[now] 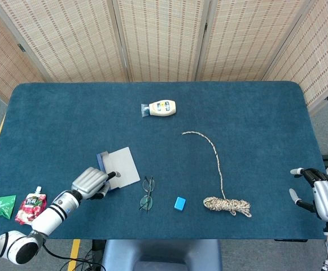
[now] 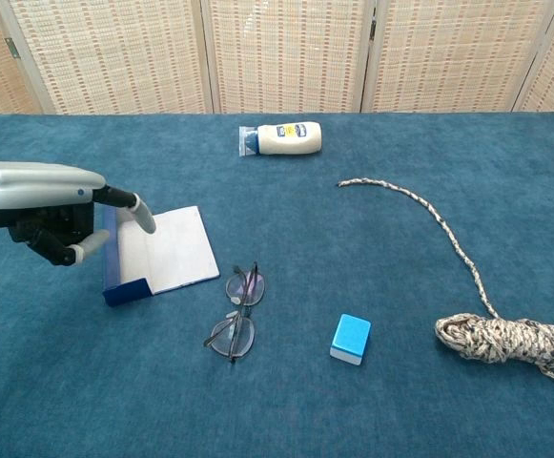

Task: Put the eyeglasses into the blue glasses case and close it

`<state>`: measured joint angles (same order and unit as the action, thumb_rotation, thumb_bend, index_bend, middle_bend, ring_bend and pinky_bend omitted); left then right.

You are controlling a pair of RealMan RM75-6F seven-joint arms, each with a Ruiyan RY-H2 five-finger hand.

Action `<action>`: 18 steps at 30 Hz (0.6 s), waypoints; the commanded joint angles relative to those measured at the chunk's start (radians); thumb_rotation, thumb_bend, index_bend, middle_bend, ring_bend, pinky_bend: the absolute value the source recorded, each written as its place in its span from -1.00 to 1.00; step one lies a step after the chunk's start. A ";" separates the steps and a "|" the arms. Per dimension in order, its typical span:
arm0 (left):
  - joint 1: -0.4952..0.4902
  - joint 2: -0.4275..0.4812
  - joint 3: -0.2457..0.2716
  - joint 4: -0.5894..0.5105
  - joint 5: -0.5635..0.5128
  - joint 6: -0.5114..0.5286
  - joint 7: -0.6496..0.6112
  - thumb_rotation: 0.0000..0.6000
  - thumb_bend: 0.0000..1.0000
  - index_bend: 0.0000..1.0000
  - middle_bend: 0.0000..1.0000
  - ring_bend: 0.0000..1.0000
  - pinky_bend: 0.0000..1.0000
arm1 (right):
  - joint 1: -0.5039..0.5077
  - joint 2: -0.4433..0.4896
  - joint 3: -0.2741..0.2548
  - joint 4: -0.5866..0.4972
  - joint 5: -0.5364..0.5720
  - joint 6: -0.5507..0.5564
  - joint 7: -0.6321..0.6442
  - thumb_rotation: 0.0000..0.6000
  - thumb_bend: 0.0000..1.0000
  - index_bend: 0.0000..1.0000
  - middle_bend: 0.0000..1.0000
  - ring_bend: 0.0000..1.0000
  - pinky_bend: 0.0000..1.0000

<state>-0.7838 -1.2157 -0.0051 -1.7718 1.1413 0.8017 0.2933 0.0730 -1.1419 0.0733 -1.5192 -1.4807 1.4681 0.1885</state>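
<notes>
**Blue case open, eyeglasses beside it on the desk**

Blue felt covers the desk (image 1: 254, 107) in front of you. Your left robot hand (image 2: 52, 205) hovers at the left edge of the blue glasses case (image 2: 154, 252), fingers curled in around nothing, one finger (image 2: 129, 203) reaching over the case's raised blue wall. The case lies open, pale lining up. The eyeglasses (image 2: 236, 311) rest folded on the desk just right of it, apart from both hands. Your right robot hand (image 1: 320, 195) sits at the desk's far right edge, fingers spread, holding nothing. A coiled rope (image 2: 501, 336), a small blue block (image 2: 350, 339) and a bottle (image 2: 281, 138) lie elsewhere.
</notes>
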 commanded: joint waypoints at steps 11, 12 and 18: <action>-0.027 -0.084 0.041 0.066 -0.082 -0.029 0.124 1.00 0.45 -0.56 1.00 1.00 0.99 | -0.004 -0.005 0.000 0.010 -0.001 0.005 0.011 1.00 -0.33 -0.34 -0.19 -0.40 -0.37; -0.030 -0.085 0.047 0.062 -0.098 -0.032 0.141 1.00 0.45 -0.56 1.00 1.00 0.99 | -0.005 -0.006 0.001 0.011 0.000 0.005 0.013 1.00 -0.33 -0.34 -0.19 -0.40 -0.37; -0.046 -0.094 0.086 0.046 -0.183 -0.007 0.263 1.00 0.45 -0.54 1.00 1.00 1.00 | -0.006 -0.009 0.001 0.018 -0.002 0.008 0.021 1.00 -0.33 -0.34 -0.19 -0.40 -0.37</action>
<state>-0.8215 -1.3035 0.0632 -1.7186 0.9877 0.7836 0.5234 0.0666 -1.1507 0.0741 -1.5016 -1.4826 1.4757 0.2090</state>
